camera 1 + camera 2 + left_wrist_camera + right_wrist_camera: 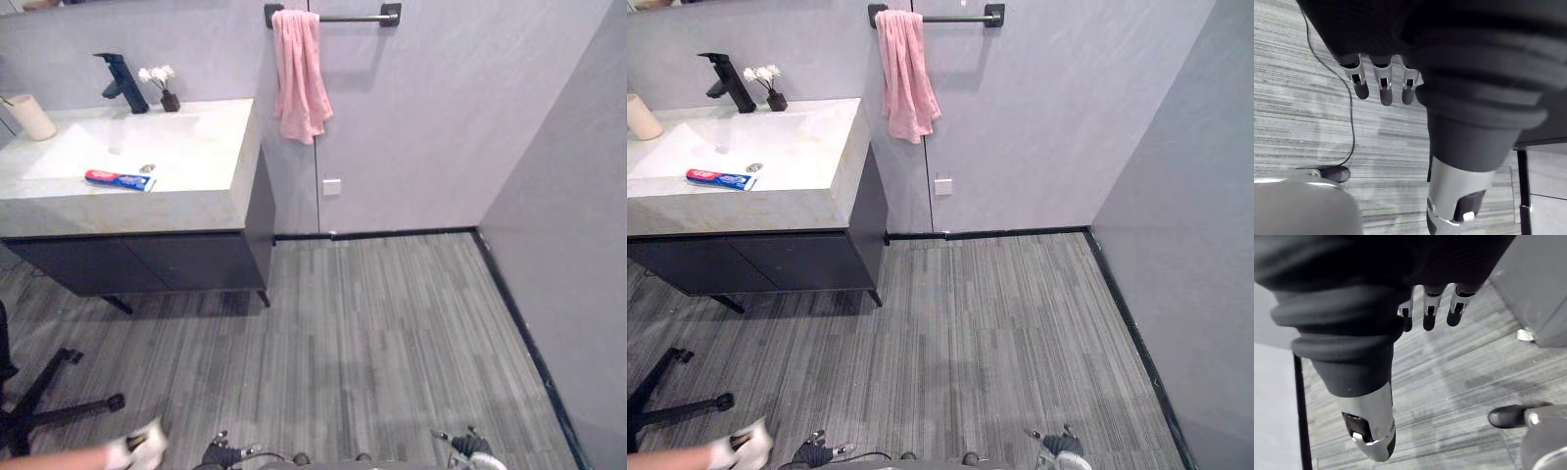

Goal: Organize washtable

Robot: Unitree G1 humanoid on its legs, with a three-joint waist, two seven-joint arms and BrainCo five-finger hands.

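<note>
Flat toothpaste tube [119,180] on marbled washtable [196,201]; pink towel [299,73] — limp, draped.

Towel [299,73] pink; toothpaste tube [118,179] red/blue; faucet [122,83] blk; floor [392,333] grey, streaky planks; cabinet [147,262] dk
</note>
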